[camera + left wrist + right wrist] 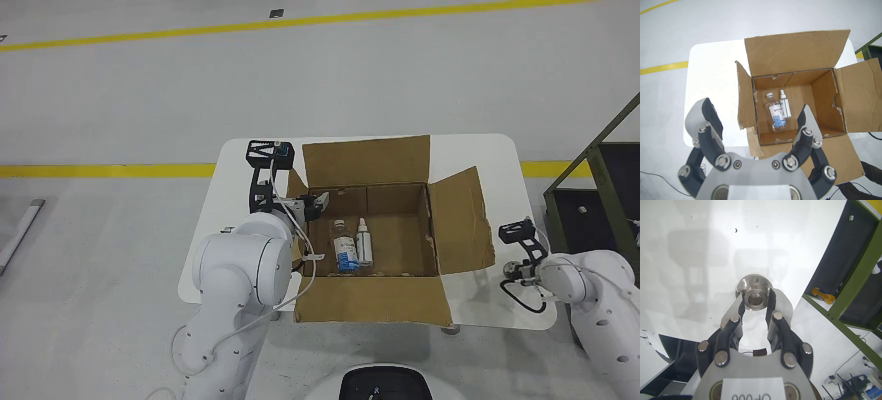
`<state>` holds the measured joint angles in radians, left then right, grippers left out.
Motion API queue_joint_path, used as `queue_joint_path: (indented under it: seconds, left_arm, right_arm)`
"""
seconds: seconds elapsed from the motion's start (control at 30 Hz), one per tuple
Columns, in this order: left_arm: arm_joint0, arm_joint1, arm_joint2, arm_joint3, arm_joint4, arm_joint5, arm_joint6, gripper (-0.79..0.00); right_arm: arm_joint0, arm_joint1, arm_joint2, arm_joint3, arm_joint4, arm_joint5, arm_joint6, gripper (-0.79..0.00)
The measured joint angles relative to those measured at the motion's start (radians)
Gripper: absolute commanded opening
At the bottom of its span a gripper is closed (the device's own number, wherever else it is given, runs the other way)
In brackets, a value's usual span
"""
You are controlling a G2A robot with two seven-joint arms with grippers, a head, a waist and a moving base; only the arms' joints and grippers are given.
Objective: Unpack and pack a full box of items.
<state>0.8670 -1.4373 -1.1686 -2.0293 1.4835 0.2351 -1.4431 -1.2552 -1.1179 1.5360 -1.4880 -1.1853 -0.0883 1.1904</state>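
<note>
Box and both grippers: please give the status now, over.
Left gripper open, raised beside box. Right gripper closing on metal fitting, over table. Clear bottle and spray bottle lie inside. Flaps open, nothing in way.

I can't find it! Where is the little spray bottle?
Top view: the spray bottle lies inside the open cardboard box, toward its left side, beside the bigger clear bottle.

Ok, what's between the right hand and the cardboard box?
Bare white table, as the top view shows. The right hand, closing on a metal fitting, sits just past the cardboard box's spread side flap.
</note>
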Motion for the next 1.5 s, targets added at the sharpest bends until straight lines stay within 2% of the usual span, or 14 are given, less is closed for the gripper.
queue_joint_path:
  seconds: [0.03,0.07,0.3,0.5,0.6,0.73,0.83,0.93,1.03,1.17,1.3,1.5]
  left_arm:
    - [0.000,0.000,0.000,0.000,0.000,0.000,0.000,0.000]
    - [0.000,0.000,0.000,0.000,0.000,0.000,0.000,0.000]
    - [0.000,0.000,0.000,0.000,0.000,0.000,0.000,0.000]
    - [0.000,0.000,0.000,0.000,0.000,0.000,0.000,0.000]
    - [0.000,0.000,0.000,0.000,0.000,0.000,0.000,0.000]
    - [0.000,0.000,0.000,0.000,0.000,0.000,0.000,0.000]
    - [0.000,0.000,0.000,0.000,0.000,0.000,0.000,0.000]
    - [0.000,0.000,0.000,0.000,0.000,0.000,0.000,0.000]
    - [0.000,0.000,0.000,0.000,0.000,0.000,0.000,0.000]
    - [0.000,0.000,0.000,0.000,0.000,0.000,0.000,0.000]
    - [0.000,0.000,0.000,0.000,0.000,0.000,0.000,0.000]
    - [0.000,0.000,0.000,0.000,0.000,0.000,0.000,0.000]
  right_arm:
    - [0.002,0.000,-0.002,0.003,0.002,0.001,-0.001,-0.690]
    - [0.003,0.000,-0.003,0.006,0.005,0.001,-0.002,-0.785]
    - [0.004,0.001,0.002,0.008,0.035,0.005,-0.007,-0.785]
    - [-0.026,0.008,0.109,-0.059,0.210,-0.006,-0.049,-0.785]
    - [-0.047,0.009,0.210,-0.113,0.395,-0.008,-0.072,-0.785]
    - [-0.075,0.007,0.352,-0.157,0.793,-0.043,-0.080,-0.785]
    - [-0.075,0.009,0.405,-0.168,1.039,-0.079,-0.041,-0.785]
    - [-0.050,0.015,0.401,-0.186,1.222,-0.119,0.044,-0.785]
    - [-0.011,0.021,0.357,-0.211,1.286,-0.129,0.110,-0.785]
    - [0.053,0.022,0.234,-0.235,1.230,-0.119,0.095,-0.785]
    - [0.144,0.011,0.035,-0.199,1.091,-0.084,0.041,-0.785]
    - [0.312,-0.021,-0.297,-0.080,0.735,0.022,-0.085,-0.785]
